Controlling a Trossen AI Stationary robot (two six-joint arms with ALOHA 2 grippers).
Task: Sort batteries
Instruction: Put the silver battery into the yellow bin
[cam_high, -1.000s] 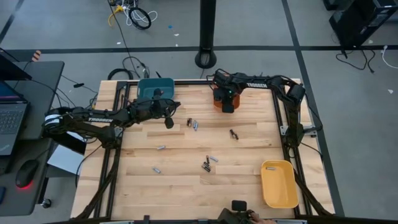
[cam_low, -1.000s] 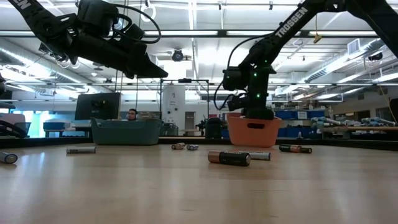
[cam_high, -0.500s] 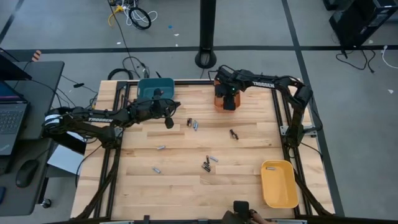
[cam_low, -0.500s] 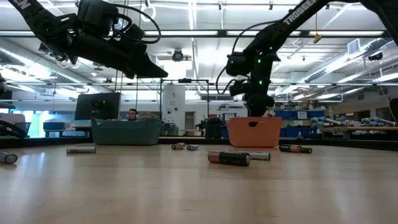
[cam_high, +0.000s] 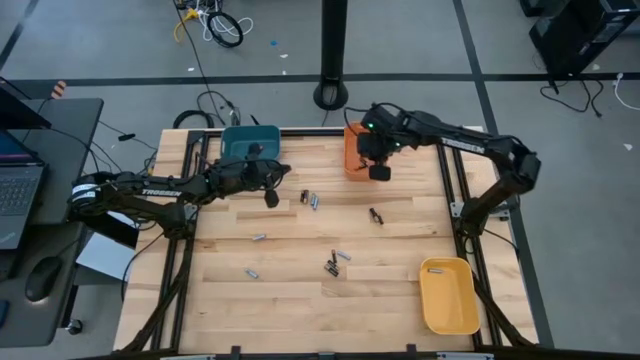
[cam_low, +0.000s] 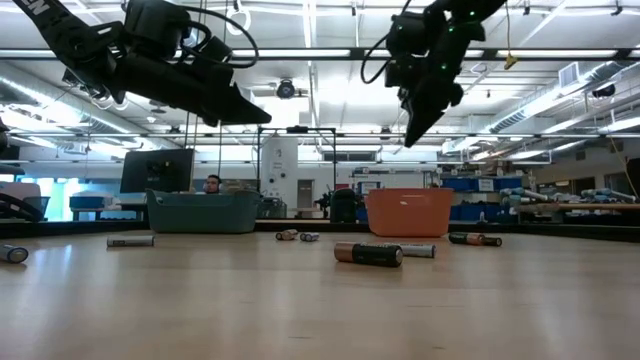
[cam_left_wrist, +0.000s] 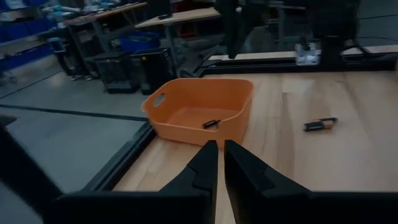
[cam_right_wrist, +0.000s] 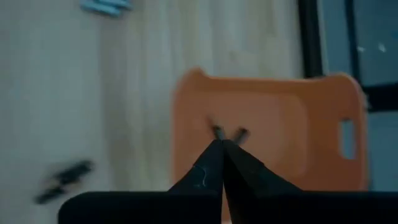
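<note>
The right hand (cam_high: 380, 172) hangs above the orange bin (cam_high: 352, 150), fingers together and empty (two batteries (cam_right_wrist: 227, 133) lie inside). The left hand (cam_high: 271, 197), also pinched together and empty, waits near the teal bin (cam_high: 250, 141). Other batteries (cam_high: 335, 262) lie scattered on the desk (cam_high: 300, 300), unsorted.

three bins (cam_high: 448, 295), about fourteen batteries (cam_high: 333, 264)

**Both arms held above the table, jaws closed**

The left arm is stretched across the table's left rear, its left gripper (cam_high: 271, 197) raised with fingers pressed together. The right arm is bent in from the right rear corner; the right gripper (cam_high: 380, 172) is held high, tilted downward, fingers closed and empty.
</note>
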